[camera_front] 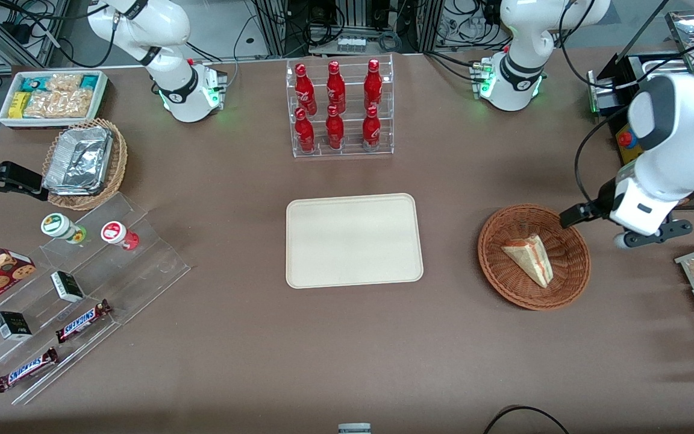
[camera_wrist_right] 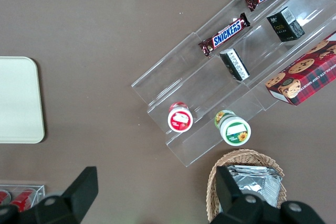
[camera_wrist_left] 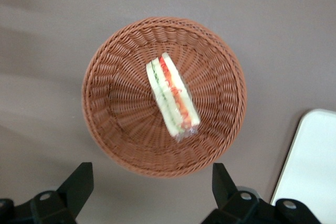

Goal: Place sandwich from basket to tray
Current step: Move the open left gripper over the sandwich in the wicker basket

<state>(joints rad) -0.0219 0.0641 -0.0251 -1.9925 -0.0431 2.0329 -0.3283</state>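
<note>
The gripper (camera_wrist_left: 149, 190) hangs above the table just outside the rim of the basket (camera_front: 570, 283), on the working arm's side of it. Its fingers (camera_wrist_left: 79, 182) are spread wide and hold nothing. The sandwich (camera_front: 531, 258) lies below the gripper, on the basket floor near the centre, with its striped filling edge turned upward toward the wrist camera. A clear wrapper appears to cover it. The tray (camera_front: 353, 240) sits well apart from the gripper, past the basket toward the table's middle, and carries nothing.

Task status: no transfer step is complete. The sandwich has not been grasped or lifted. Remaining steps, as judged from this layout: centre the gripper over the sandwich, descend, close across the bread faces, lift, carry to the tray, and release.
</note>
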